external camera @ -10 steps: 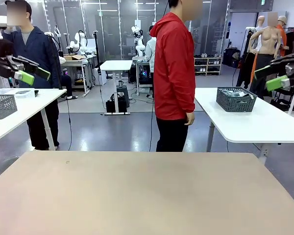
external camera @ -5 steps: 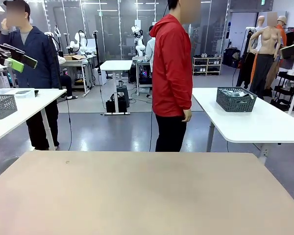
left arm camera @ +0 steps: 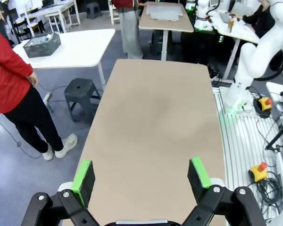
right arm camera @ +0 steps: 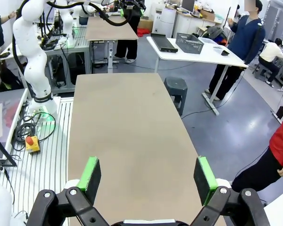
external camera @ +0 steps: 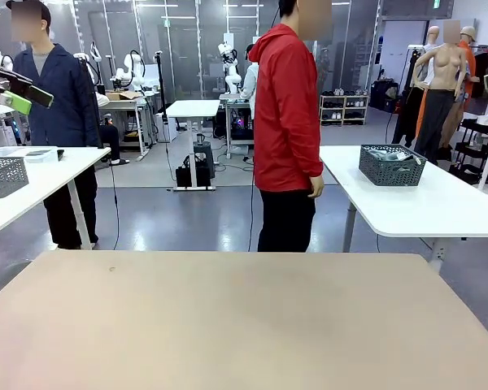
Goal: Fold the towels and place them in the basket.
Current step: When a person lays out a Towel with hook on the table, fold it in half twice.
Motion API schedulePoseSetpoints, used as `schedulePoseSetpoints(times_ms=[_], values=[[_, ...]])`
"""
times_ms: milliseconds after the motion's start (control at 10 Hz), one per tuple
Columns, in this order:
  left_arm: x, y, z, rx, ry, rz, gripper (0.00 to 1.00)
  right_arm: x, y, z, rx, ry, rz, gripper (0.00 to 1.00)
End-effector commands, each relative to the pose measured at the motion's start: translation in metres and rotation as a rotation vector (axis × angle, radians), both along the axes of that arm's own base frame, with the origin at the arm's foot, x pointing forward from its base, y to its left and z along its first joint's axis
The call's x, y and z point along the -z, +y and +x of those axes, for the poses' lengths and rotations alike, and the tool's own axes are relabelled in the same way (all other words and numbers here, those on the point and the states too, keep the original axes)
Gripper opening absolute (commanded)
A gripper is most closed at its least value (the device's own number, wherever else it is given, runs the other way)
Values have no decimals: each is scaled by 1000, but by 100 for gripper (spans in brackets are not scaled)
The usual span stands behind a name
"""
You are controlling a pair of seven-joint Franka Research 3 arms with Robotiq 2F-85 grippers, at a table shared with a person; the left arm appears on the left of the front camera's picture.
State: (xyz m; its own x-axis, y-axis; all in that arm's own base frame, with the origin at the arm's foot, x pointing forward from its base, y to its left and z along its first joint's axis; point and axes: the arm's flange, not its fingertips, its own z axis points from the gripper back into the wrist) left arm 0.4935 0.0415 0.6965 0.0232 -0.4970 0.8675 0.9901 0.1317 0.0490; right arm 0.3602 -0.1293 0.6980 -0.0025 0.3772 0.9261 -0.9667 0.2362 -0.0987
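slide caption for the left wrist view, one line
Open left end effector hangs over the tan table, a person in a red jacket standing beside it.

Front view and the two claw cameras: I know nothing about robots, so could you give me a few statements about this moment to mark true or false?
1. The left gripper is open and holds nothing. True.
2. The right gripper is clamped on a towel. False: it is open and empty, above the tan table.
3. A person in a red jacket stands at the tan table's far side. True.
4. The dark mesh basket sits on the tan table. False: it stands on a white table farther back.
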Motion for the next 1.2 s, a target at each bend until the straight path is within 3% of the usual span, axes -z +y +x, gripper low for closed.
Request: schedulePoseSetpoints(times_ms=[0,1100], values=[[-3,7,2,12,-4,21,100,-3,-3,1,4,17,-15,100],[-3,18,-2,-30,-4,24,100,4,3,6,-5,14,-9,100]])
